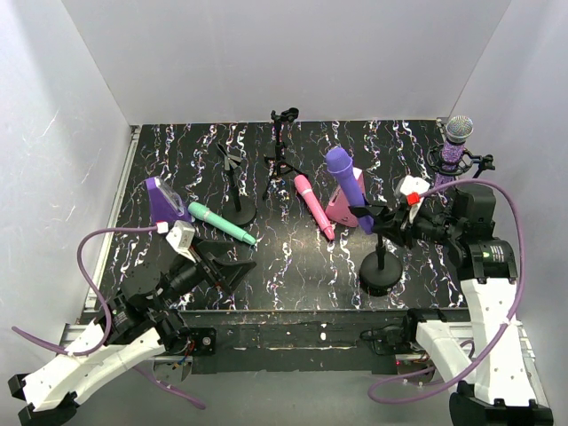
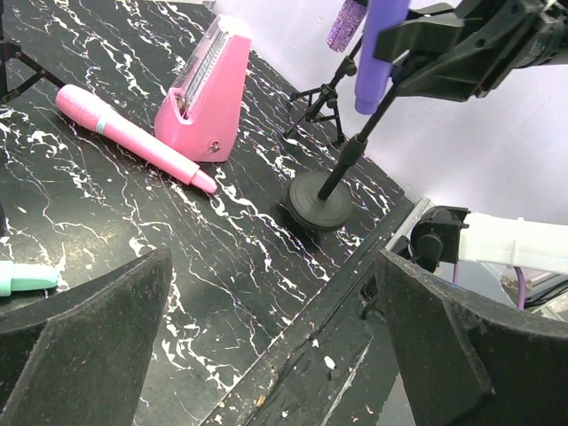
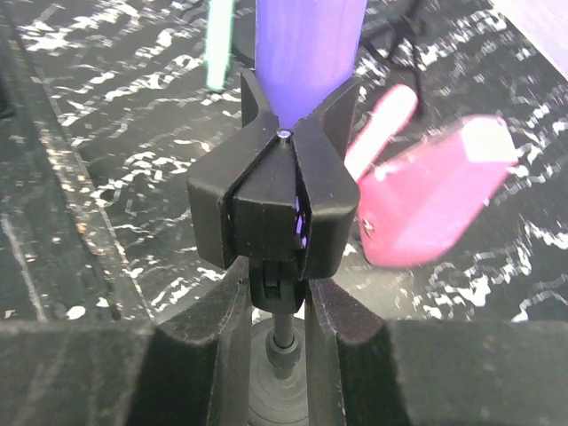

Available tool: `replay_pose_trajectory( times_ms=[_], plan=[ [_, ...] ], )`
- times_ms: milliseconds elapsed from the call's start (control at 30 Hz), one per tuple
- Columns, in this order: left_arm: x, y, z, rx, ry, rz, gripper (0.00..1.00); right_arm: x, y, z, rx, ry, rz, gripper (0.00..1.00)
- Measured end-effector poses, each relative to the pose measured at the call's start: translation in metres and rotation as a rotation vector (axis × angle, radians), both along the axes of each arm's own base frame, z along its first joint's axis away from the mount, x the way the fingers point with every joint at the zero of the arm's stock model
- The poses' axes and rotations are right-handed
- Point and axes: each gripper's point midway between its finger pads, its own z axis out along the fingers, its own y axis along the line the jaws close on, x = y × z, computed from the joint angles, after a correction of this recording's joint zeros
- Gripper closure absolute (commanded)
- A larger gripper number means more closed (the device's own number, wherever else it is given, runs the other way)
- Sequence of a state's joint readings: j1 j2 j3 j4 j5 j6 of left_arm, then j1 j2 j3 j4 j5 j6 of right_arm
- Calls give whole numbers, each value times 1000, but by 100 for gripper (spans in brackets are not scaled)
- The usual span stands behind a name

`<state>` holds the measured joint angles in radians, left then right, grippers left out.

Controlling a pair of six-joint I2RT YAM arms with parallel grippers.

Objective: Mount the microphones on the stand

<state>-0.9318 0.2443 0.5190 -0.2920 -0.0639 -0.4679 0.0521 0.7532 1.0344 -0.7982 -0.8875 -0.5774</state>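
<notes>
Right hand [image 1: 391, 216] is clenching the stand clip [image 3: 275, 204] holding plain purple microphone [image 1: 346, 177].
Left hand [image 1: 226, 266] is hovering released; pink microphone [image 1: 314, 206] is lying on counter [image 1: 302, 266].

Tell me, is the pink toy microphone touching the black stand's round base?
Apart. The left wrist view shows bare marbled tabletop between the pink toy microphone and the black stand's round base.

The whole tabletop [image 1: 293, 266] is being viewed from high behind its near edge, facing down and forward. From the left wrist, it is being looked across low and rightward. From the right wrist, the stand [image 3: 275, 204] is being framed very closely. The pink wedge-shaped block [image 2: 209, 89] is being shared by all three views
</notes>
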Motion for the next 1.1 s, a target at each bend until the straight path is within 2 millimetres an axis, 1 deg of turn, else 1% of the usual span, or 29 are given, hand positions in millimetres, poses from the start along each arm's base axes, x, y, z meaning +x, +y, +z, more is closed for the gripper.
replay_pose_trajectory(
  times_ms=[167, 300, 433, 600, 867, 1100],
  plan=[
    [-1, 1, 3, -6, -9, 0, 2, 25, -24, -14, -59, 12, -148, 99],
    [-3, 5, 8, -27, -24, 0, 2, 47, -42, -13, -77, -2, -259, 99],
    [-7, 10, 16, -57, -46, 0, 2, 67, -53, -8, -71, -17, -341, 99],
    [-10, 13, 20, -74, -61, 0, 2, 93, -59, -5, -30, -4, -403, 98],
    [-11, 15, 18, -69, -63, 1, 2, 135, -58, -2, 62, 14, -443, 98],
    [-11, 16, 15, -60, -58, 1, 2, 170, -61, -8, 85, 3, -471, 98]
  ],
)
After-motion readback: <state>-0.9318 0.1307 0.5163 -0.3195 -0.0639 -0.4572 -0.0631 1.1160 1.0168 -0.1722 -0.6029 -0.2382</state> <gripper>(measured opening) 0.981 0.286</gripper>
